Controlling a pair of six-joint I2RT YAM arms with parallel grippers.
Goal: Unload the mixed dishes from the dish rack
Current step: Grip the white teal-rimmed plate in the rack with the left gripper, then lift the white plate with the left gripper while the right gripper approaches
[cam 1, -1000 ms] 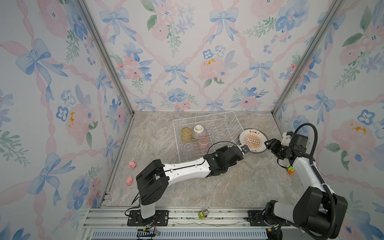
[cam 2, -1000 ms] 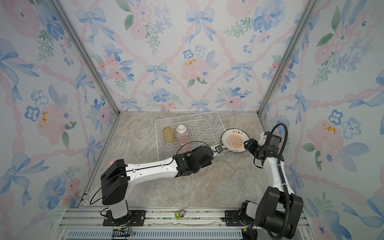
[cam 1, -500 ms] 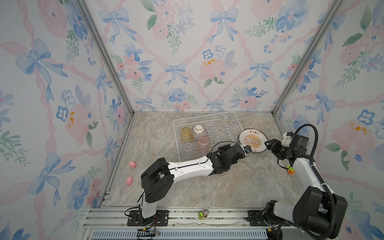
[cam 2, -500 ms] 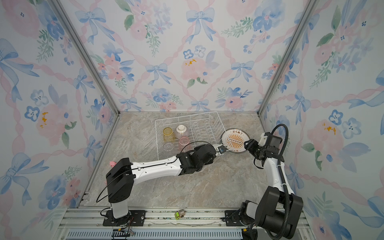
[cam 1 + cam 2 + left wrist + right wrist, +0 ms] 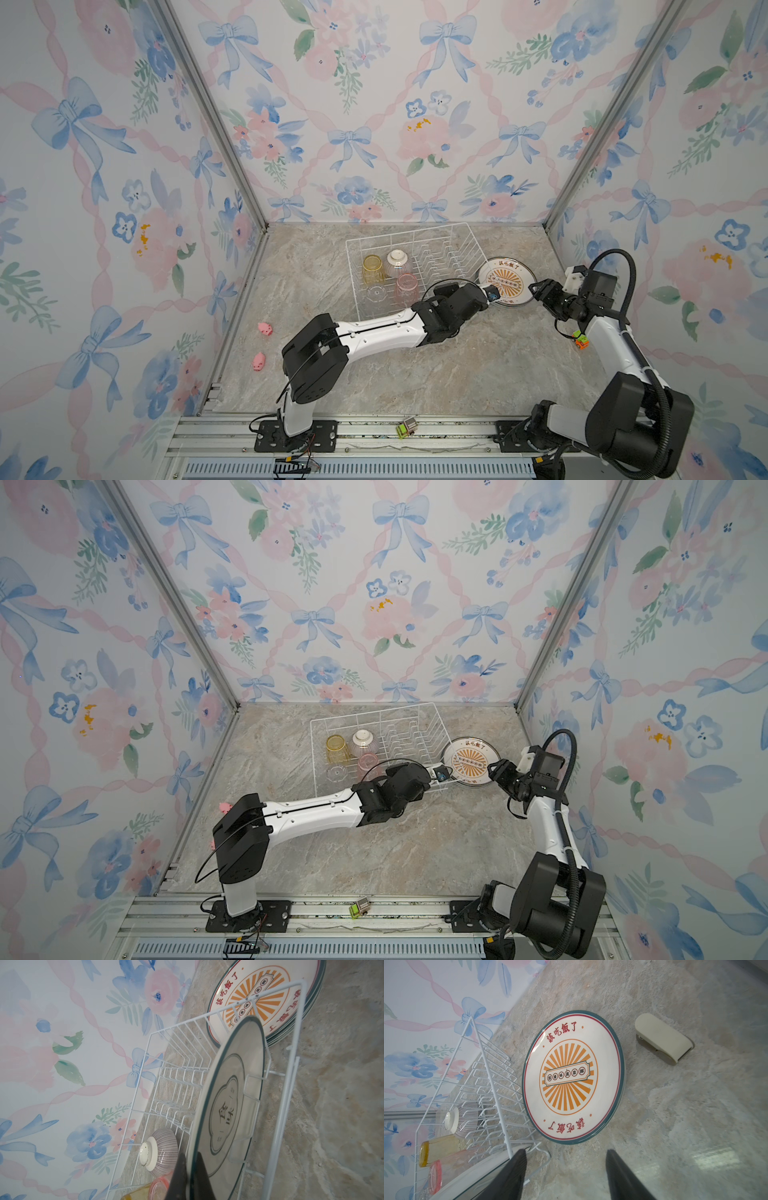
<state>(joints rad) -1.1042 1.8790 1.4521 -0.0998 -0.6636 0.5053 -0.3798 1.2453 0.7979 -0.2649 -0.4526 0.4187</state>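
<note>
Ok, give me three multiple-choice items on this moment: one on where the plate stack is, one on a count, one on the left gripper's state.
1. Where is the plate stack?
A) flat on the table, beside the dish rack
B) standing in the rack's slots
C) hanging off the table's edge

2. How many tumblers are in the rack?
A) one
B) two
C) three

3. The left gripper is:
A) open over the bowl
B) shut on nothing
C) shut on the rim of an upright plate in the rack

Answers:
1 A: in both top views the stack lies outside the rack's right wall.
2 C: yellow tumbler, clear tumbler, pink tumbler.
3 C: the left wrist view shows both fingers pinching the plate's rim.
</note>
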